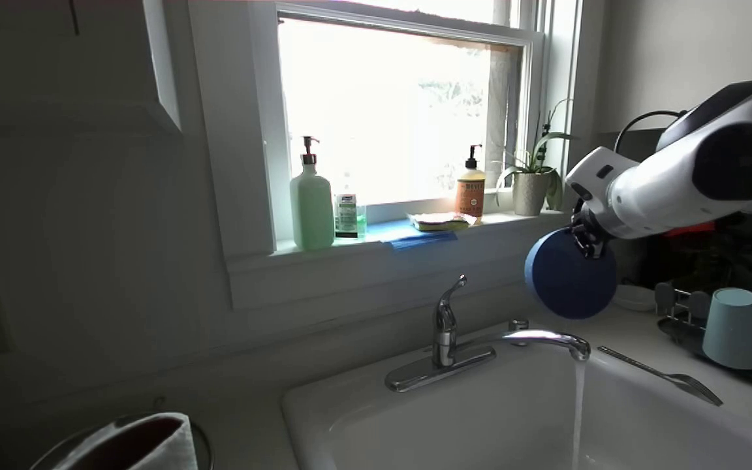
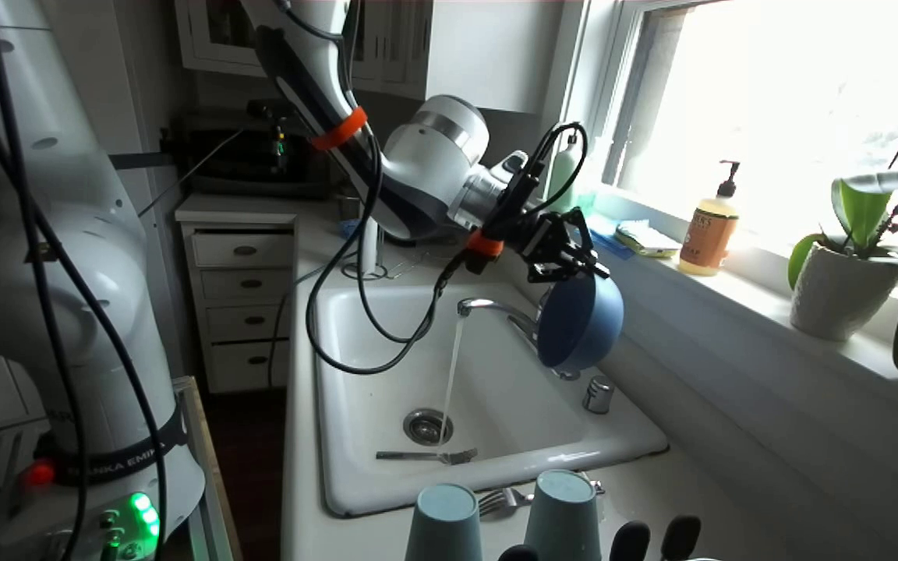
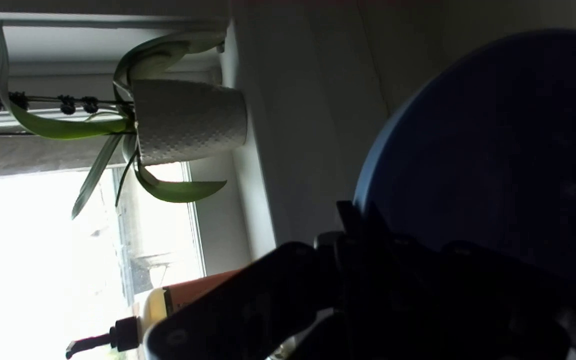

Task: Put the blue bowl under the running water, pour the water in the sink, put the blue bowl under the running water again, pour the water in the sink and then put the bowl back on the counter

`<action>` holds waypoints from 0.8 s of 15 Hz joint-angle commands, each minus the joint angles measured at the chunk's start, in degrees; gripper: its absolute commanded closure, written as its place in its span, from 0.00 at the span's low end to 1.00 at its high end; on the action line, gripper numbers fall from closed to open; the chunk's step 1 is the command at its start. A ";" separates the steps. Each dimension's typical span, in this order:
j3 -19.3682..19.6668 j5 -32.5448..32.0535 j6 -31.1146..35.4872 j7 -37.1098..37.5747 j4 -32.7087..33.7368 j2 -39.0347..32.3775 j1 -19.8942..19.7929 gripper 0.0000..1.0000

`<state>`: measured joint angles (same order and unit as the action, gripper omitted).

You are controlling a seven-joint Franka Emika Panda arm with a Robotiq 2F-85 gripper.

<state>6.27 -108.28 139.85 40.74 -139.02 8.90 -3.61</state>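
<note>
The blue bowl is held up by its rim, tipped steeply on its side, and its dark open side appears to face the sink. It also shows in an exterior view and in the wrist view. My gripper is shut on the bowl's rim, one finger on each side; it shows dark above the bowl in both exterior views. The bowl is near the window wall, apart from the running water. The stream falls into the white sink. The counter surrounds the sink.
The silver faucet stands close to the bowl. The sill holds a potted plant, an orange soap bottle and a green bottle. Pale cups and a fork are beside the sink. Another fork lies in it.
</note>
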 commanded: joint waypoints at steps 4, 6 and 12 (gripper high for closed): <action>1.67 23.03 1.52 -13.04 5.56 -3.64 -0.62 0.99; 1.99 31.06 0.63 -17.49 8.52 -5.73 -1.10 0.99; 2.86 55.71 -3.86 -34.40 15.96 -11.82 -3.26 0.99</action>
<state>9.07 -62.84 138.92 14.17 -127.94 0.92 -5.69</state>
